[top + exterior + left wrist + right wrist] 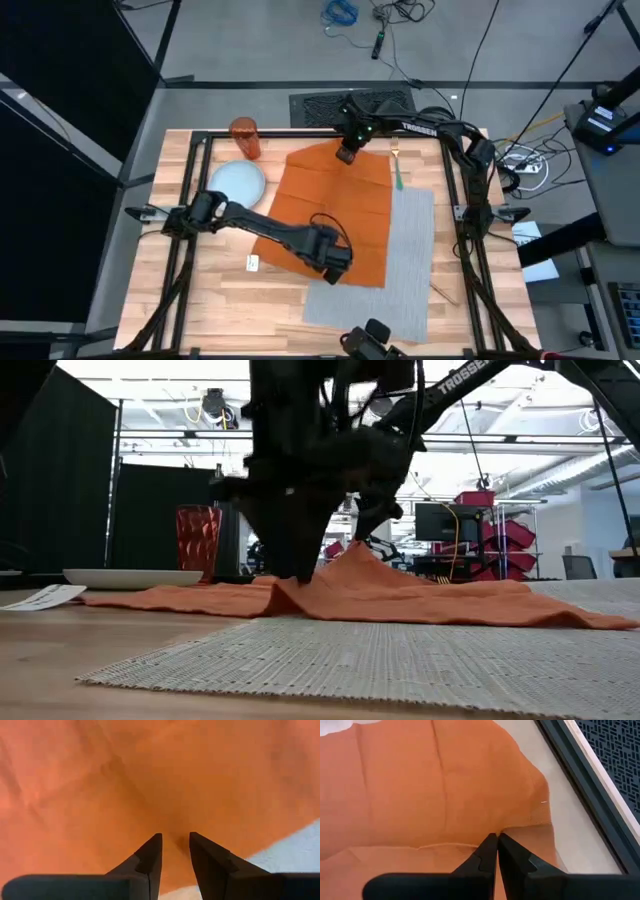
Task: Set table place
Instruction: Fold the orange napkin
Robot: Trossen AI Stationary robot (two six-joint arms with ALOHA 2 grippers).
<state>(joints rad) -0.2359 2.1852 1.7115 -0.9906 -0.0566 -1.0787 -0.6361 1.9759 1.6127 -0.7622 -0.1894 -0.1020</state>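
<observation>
Your left gripper (pixel 335 262): fingers slightly spread, pressed on the large orange cloth napkin (pixel 330 205) (spread mid-table, overlapping the grey woven placemat (pixel 400 270)) | right gripper (pixel 347 153): pinching its far edge.

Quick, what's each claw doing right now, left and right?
Left claw: slightly open, tips on the orange napkin, near edge.
Right claw: shut on the napkin's far edge.

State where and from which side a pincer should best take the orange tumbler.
Probably grip the orange tumbler by its upper wall, coming down from above with one finger inside the rim. It stands upright at the table's far left corner, close beside the pale-blue plate.
</observation>
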